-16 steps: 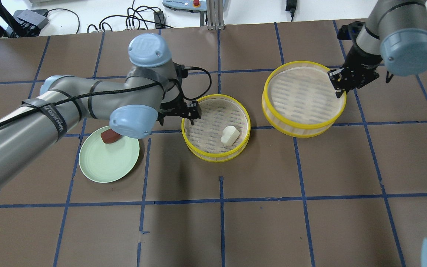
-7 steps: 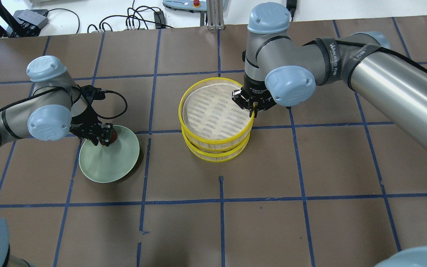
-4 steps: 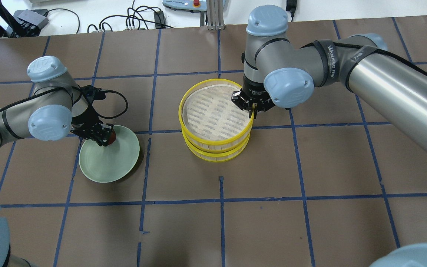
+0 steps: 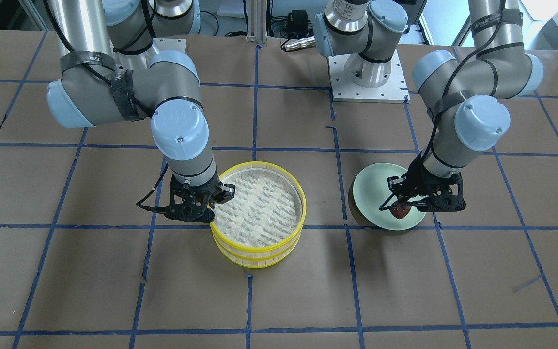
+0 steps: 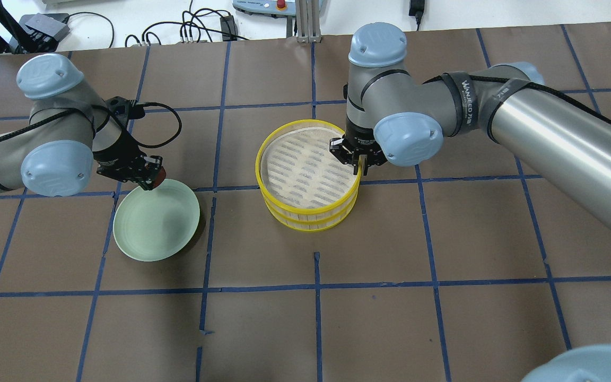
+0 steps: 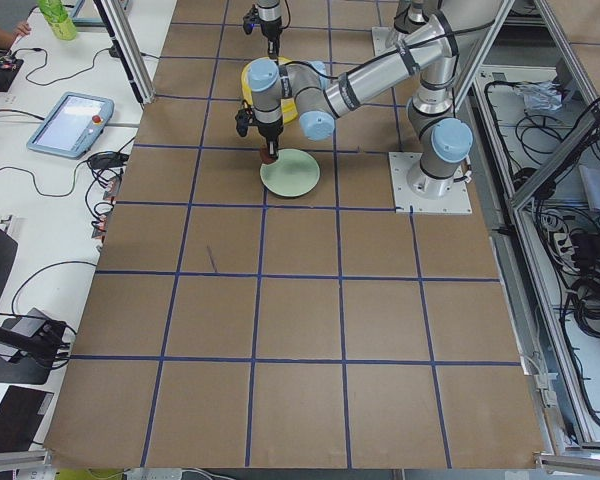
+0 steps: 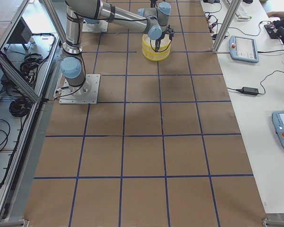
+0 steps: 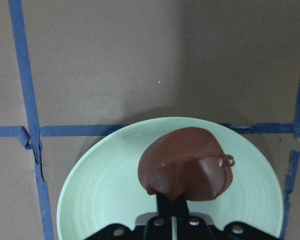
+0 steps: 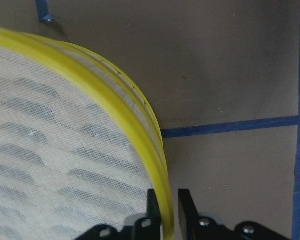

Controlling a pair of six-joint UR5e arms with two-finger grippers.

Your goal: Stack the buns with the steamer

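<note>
- Brown bun (image 8: 185, 170): glossy, rounded lump. Likely soft, light and a bit slippery. Best pinched across the middle with a mild squeeze so it neither dents nor pops out.
- Left pincer (image 5: 153, 178): clenched on the brown bun with the jaws narrow. One finger (image 8: 165, 200) showed tucked under the bun's near side.
- The bun hung over the pale green plate (image 5: 151, 233), close to the rim farthest from the robot. It looked lifted off the plate, but I couldn't be sure of the clearance.
- Steamer trays: likely light, with thin translucent walls that flex and a stiffer yellow rim. The rim was the place to hold, one finger inside and one outside, with low force.
- Upper tray (image 5: 259, 159) sat on the lower tray (image 5: 305, 225) in the middle of the tabletop (image 5: 443, 318). The rims were roughly lined up. Whether it was fully seated couldn't be told.
- Right pincer (image 9: 168, 195): nearly closed and straddling the upper tray's rim on the robot's right side. One finger was inside over the mesh floor and one outside the wall. It read as letting go of the rim.
- White bun: not visible in any view. It was probably hidden in the lower tray under the upper tray's mesh, but that couldn't be confirmed.
</note>
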